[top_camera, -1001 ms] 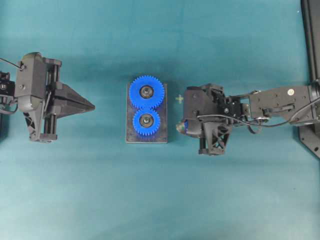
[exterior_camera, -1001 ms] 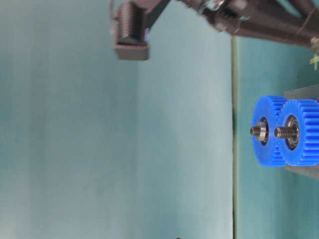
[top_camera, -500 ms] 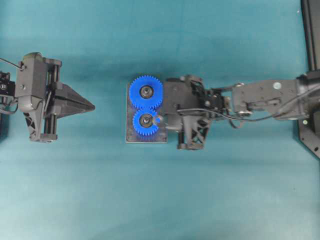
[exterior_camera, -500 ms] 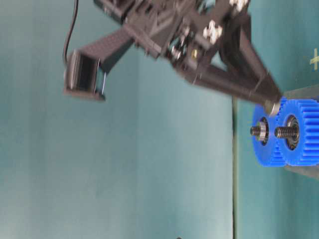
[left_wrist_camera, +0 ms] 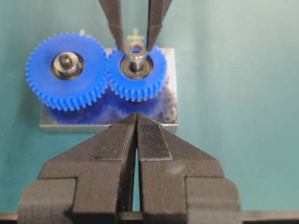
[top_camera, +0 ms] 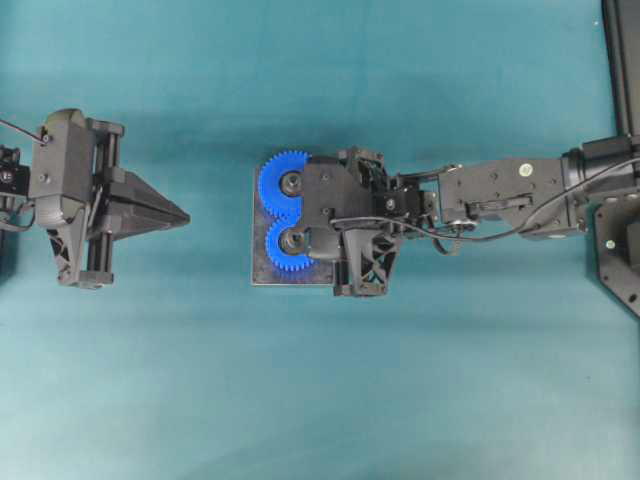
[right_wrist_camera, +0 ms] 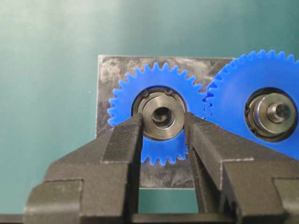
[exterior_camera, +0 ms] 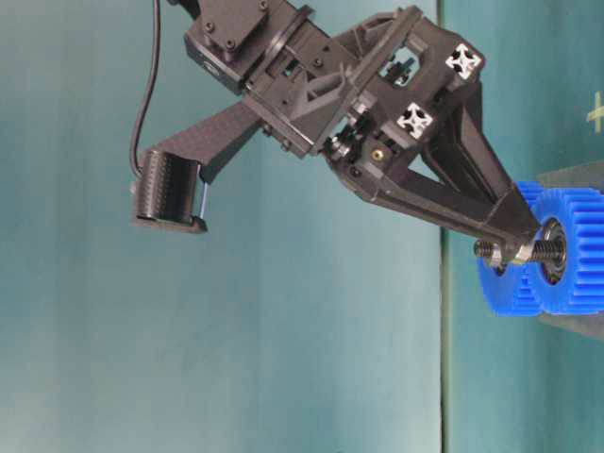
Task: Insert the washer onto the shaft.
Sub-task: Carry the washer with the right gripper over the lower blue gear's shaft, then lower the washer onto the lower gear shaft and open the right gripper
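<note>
A grey metal washer is pinched between the fingers of my right gripper. It hangs level over the middle of the small blue gear, with its hole lined up on the threaded shaft. In the table-level view the washer sits at the shaft's tip; how far it is on the shaft is hidden by the fingertip. The large blue gear meshes with the small one on the dark plate. My left gripper is shut and empty, well to the left of the plate.
The large gear's own shaft stands just beside the right gripper's finger. A yellow cross mark lies on the teal table beyond the plate. A black frame runs along the right edge.
My right gripper has travelled left from beside the plate and risen over the small gear, carrying the washer to the shaft's tip. The left arm has stayed still.
</note>
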